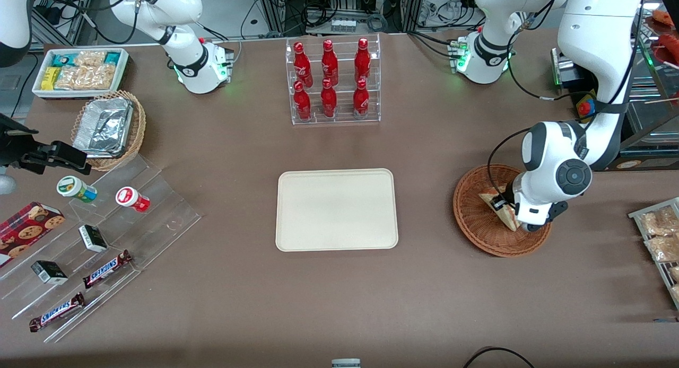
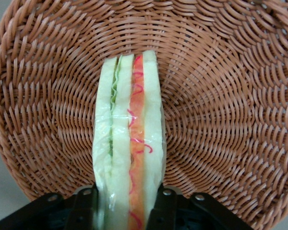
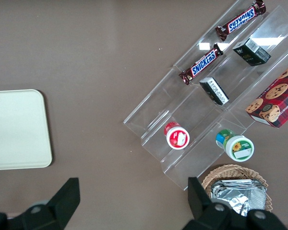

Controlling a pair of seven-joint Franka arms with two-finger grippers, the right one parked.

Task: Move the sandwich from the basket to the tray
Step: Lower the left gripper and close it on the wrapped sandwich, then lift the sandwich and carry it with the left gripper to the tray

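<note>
Clearly the grasp is the step in hand: the gripper (image 2: 127,211) is down inside the basket (image 1: 472,219) at the right of the front frame, its fingers (image 2: 84,206) pressed against both faces of the sandwich (image 2: 128,143), which stands on edge on the weave. Next, I judge, comes a lift clear of the rim, then a carry to the bare tray (image 1: 336,209) at centre frame. The wrist housing hides most of the sandwich from the front.

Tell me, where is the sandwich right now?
The sandwich is in the reddish-brown basket, toward the working arm's end of the table, with the gripper closed on it.
</note>
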